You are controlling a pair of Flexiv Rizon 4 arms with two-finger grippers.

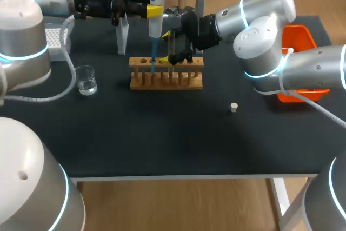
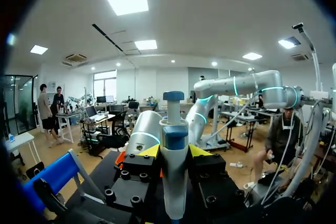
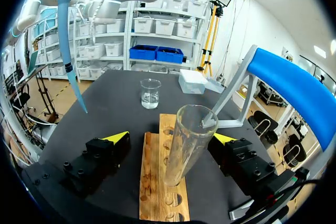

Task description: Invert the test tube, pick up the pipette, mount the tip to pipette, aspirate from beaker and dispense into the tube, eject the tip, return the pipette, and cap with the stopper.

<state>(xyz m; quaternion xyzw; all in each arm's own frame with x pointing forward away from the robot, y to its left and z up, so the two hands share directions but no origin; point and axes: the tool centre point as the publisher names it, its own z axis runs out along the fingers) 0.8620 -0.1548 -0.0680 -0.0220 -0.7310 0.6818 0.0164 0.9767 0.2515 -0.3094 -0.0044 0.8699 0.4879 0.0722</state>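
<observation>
Above rack [image 1: 162,84], pipette [image 1: 155,22] with tip [image 3: 67,35] is clamped in left hand [image 2: 174,151]. In rack, tube [image 3: 184,145] is stood between spread fingers [image 3: 118,136] of right hand [image 3: 170,138], ungripped. Dispensing through capping judged outstanding; stopper [image 1: 234,107] lies right of rack.

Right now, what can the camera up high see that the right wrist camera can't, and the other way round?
Only the head view shows the little stopper lying on the table, the orange bin, and the left jaws shut on the pipette. Only the right wrist view plainly shows the glass tube sitting in the wooden rack between the open right jaws. Both show the rack, the beaker and the pipette's blue tip.
</observation>
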